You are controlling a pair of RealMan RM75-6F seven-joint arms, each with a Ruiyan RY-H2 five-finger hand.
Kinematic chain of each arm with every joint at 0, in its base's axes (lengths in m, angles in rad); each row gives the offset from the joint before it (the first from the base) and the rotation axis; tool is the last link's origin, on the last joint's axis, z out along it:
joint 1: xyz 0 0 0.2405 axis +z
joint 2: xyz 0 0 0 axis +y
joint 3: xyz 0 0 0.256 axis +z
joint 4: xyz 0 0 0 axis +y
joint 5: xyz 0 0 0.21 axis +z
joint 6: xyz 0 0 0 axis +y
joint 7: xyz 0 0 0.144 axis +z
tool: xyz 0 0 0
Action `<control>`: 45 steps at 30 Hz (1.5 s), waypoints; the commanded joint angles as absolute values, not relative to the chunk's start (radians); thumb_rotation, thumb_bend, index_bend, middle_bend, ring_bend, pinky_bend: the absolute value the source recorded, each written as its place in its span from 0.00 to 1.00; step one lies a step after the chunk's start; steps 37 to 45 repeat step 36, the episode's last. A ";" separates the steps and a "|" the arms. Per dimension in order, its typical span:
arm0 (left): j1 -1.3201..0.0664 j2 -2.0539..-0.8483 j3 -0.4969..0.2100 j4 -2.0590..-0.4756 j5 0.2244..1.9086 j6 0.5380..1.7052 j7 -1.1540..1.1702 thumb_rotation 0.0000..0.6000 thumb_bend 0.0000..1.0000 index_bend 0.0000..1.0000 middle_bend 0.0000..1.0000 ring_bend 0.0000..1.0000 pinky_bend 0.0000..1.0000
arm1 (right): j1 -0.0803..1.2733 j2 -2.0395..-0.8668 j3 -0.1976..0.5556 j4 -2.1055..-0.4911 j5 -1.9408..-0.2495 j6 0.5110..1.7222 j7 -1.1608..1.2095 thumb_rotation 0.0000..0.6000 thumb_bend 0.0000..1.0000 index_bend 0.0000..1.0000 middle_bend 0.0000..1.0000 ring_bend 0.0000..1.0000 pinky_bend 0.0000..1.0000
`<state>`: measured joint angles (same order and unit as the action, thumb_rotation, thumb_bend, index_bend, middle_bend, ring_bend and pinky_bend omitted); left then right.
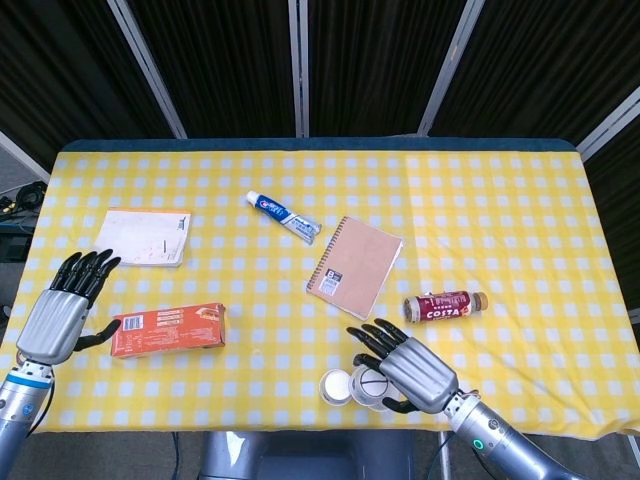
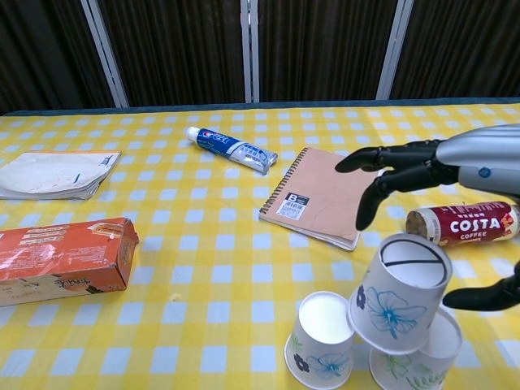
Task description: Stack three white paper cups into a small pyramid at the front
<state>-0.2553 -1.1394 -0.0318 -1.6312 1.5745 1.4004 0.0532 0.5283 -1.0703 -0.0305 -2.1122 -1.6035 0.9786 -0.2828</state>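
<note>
Three white paper cups with flower prints stand at the table's front edge. Two are mouth down, the left cup (image 2: pixel 322 340) and the right cup (image 2: pixel 416 364). The third cup (image 2: pixel 398 292) rests bottom up and tilted across their bottoms. In the head view the left cup (image 1: pixel 337 386) and the top cup (image 1: pixel 372 384) show beside my right hand (image 1: pixel 412 372). My right hand (image 2: pixel 455 158) hovers over and behind the top cup with fingers spread and the thumb off to the cup's right, holding nothing. My left hand (image 1: pixel 62 315) is open at the far left.
An orange box (image 1: pixel 168 330) lies beside my left hand. A white booklet (image 1: pixel 145 237), a toothpaste tube (image 1: pixel 283 216), a brown notebook (image 1: pixel 355 265) and a Costa bottle (image 1: pixel 445 305) lie further back. The yellow checked table (image 1: pixel 300 420) ends just in front of the cups.
</note>
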 commanded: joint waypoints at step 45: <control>-0.229 -1.165 -0.032 -1.602 1.481 1.369 0.159 1.00 0.24 0.00 0.00 0.00 0.00 | 0.198 -1.120 0.019 -1.587 -1.543 1.521 0.039 1.00 0.11 0.00 0.00 0.00 0.00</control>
